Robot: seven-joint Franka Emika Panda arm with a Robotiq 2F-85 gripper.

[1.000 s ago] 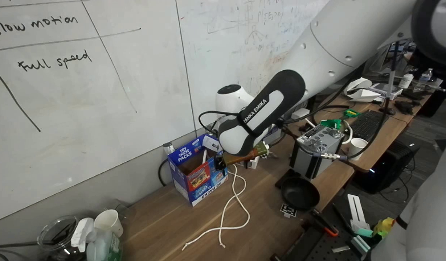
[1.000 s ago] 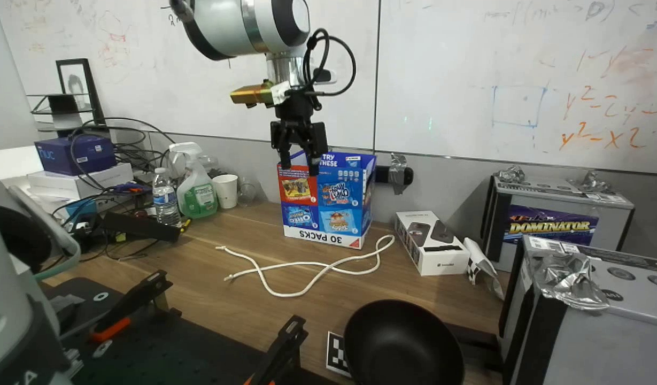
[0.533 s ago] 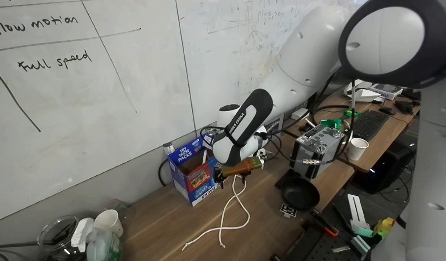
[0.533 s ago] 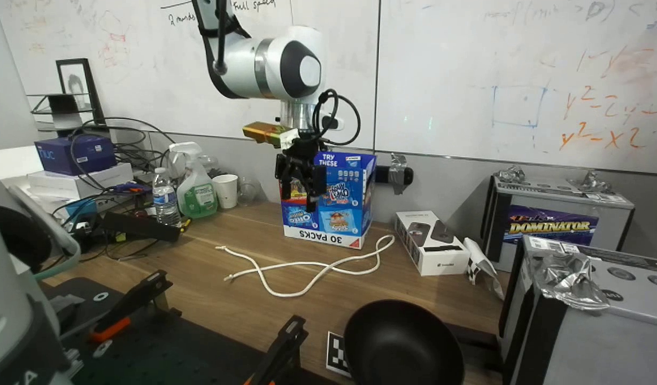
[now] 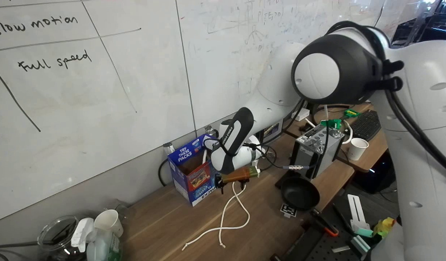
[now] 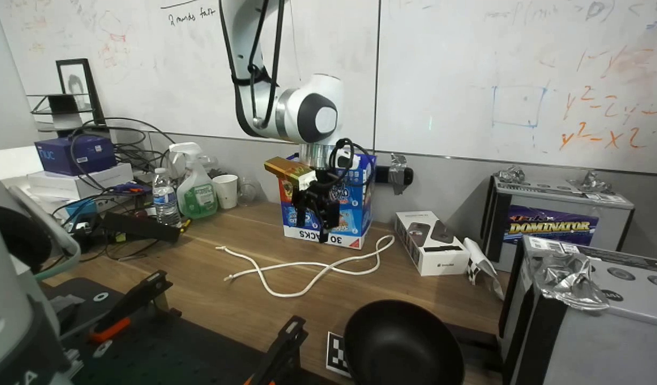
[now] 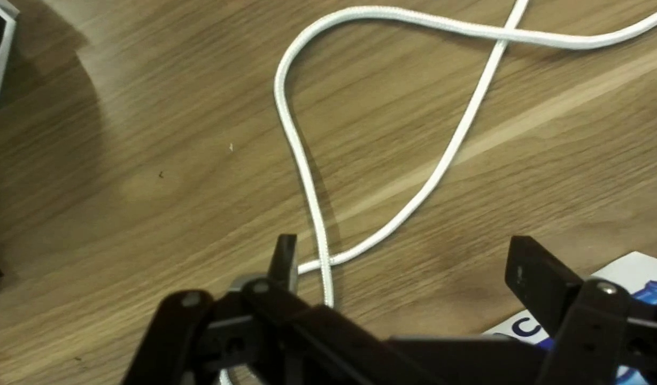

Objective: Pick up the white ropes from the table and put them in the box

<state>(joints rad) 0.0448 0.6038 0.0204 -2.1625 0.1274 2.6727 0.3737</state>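
Black pan (image 6: 403, 342), white carton (image 6: 432, 243) near rope (image 6: 332, 266); end effector (image 7: 403, 256) partly hides box (image 5: 199, 177).

Below your black two-fingered gripper (image 7: 404, 256) you have thin white rope (image 7: 309, 182) on a brown wood-grain tabletop (image 7: 162, 230); beside your gripper, a blue cardboard box (image 5: 196, 181) printed red and white.
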